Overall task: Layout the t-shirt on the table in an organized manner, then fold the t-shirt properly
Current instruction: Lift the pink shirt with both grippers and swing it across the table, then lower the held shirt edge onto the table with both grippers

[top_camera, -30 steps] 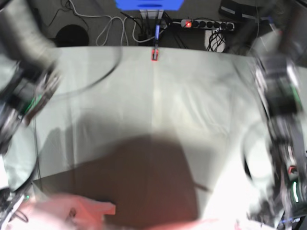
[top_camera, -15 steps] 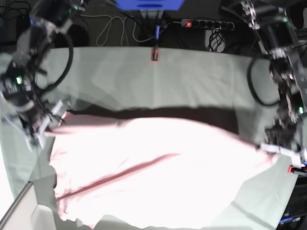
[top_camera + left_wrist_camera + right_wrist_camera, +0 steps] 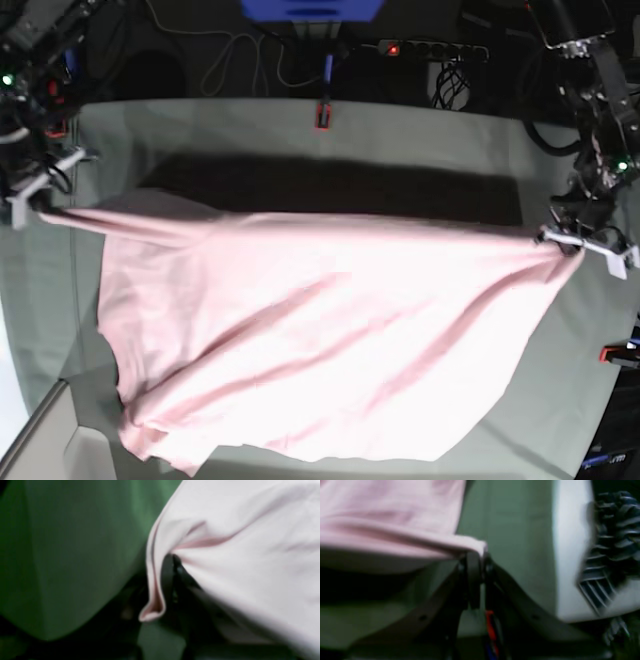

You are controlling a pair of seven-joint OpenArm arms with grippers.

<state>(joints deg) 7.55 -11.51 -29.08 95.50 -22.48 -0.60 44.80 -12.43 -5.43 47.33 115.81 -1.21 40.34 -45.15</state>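
Pink t-shirt stretched between both arms above the counter

Pale pink cotton t-shirt (image 3: 310,340) hangs spread over the grey-green cloth-covered counter (image 3: 420,150), its lower edge trailing toward the near side. The wrist views show the grips: the left gripper (image 3: 172,562) has its jaws closed on a hemmed corner, and the right gripper (image 3: 475,557) pinches another edge. Half a second ago the shirt's top edge sat lower. A red clamp (image 3: 322,115) marks the far edge, with a black power strip (image 3: 430,50) on the floor.

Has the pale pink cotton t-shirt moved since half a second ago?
Yes. The pale pink cotton t-shirt has shifted toward the red clamp: its top edge is stretched straighter and its shadow now lies between them.
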